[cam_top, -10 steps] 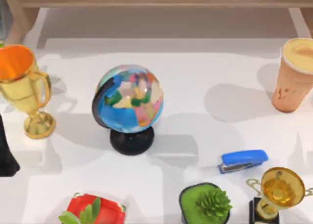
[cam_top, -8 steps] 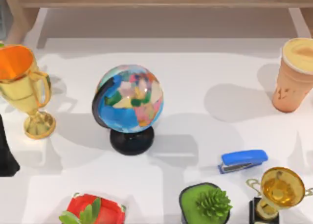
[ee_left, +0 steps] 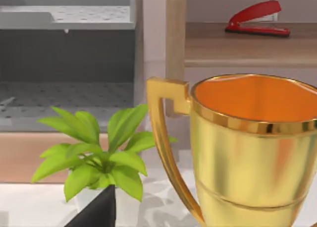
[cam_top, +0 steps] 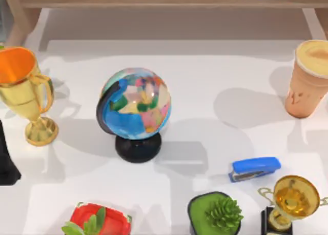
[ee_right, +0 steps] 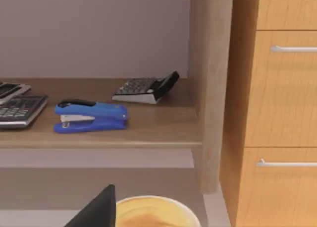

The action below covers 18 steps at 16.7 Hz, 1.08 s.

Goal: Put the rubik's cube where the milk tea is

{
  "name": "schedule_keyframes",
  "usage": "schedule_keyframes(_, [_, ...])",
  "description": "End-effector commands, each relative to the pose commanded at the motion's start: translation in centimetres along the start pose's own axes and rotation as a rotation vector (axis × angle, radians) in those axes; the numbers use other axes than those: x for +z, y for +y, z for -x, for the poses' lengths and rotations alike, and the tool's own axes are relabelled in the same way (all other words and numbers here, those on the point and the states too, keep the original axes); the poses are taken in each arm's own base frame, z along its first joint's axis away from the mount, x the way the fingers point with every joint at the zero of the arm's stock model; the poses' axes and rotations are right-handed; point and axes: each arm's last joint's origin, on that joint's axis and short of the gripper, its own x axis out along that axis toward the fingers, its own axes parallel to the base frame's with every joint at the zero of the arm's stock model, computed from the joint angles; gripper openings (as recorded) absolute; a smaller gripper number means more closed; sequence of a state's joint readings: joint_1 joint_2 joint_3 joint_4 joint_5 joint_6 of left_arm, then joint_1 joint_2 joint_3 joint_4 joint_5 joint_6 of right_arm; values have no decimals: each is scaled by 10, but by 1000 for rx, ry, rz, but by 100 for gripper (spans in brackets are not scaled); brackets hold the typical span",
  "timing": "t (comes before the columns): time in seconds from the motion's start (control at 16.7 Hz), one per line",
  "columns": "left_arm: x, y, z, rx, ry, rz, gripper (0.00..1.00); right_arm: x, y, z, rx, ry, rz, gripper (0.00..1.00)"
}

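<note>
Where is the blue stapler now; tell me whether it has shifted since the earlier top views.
No. The blue stapler lies where it was, between the globe and the right gold trophy.

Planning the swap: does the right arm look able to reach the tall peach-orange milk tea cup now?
Probably yes: the milk tea cup stands alone at the table's right edge, its cream top close in the right wrist view, nothing between.

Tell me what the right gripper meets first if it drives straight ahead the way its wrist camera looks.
Probably the milk tea, whose cream top sits just ahead and below; beyond it stands the wooden shelf with a blue stapler. Depth is unclear.
</note>
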<state>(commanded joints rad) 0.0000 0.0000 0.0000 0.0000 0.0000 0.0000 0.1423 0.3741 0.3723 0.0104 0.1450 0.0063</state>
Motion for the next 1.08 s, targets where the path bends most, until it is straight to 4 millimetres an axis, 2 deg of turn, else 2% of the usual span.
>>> schedule_keyframes(0.12, [0,0,0,0,0,0,100,43,11,-21,0,-2,-1,100])
schedule_keyframes(0.3, [0,0,0,0,0,0,100,102,40,-71,0,-1,-2,100])
schedule_keyframes(0.42, [0,0,0,0,0,0,100,131,70,-112,-1,2,-1,100])
schedule_keyframes(0.54, [0,0,0,0,0,0,100,149,107,-154,-2,4,-1,100])
schedule_keyframes(0.66, [0,0,0,0,0,0,100,156,149,-192,-2,2,-2,100])
schedule_keyframes(0.78, [0,0,0,0,0,0,100,154,190,-222,-4,0,-4,100])
schedule_keyframes(0.96, [0,0,0,0,0,0,100,140,244,-252,-5,1,-4,100])
schedule_keyframes(1.08, [0,0,0,0,0,0,100,128,269,-263,-7,4,-2,100])
